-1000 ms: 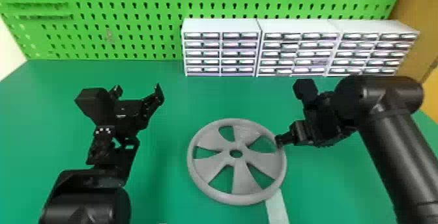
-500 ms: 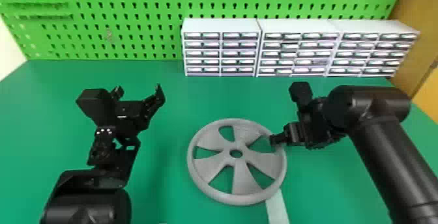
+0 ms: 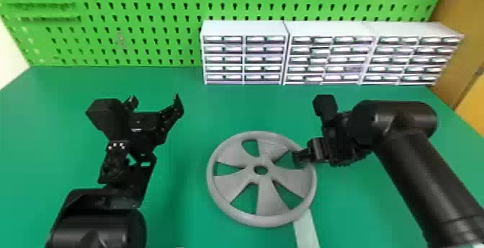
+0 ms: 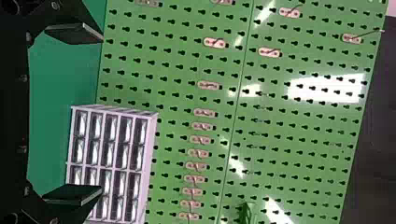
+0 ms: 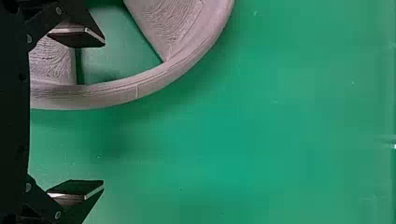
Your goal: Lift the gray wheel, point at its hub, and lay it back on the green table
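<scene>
Gray, round, five-spoked, plastic-looking wheel [image 3: 266, 198] lies flat on the green table [image 3: 176, 211], partly under the black two-finger right gripper [image 5: 103, 113]. Right fingers apart, one over a spoke gap, other outside the smooth rim [image 5: 140, 87]; rim between, nothing clamped. Hub [image 3: 260, 179] inward from these fingertips. Black two-finger left gripper [image 4: 101, 114]: spread, holding nothing, well apart from wheel. Probably light, stiff, slightly slippery, not very fragile. Best hold: squarely across rim; one-sided lift likely droops or twists.
</scene>
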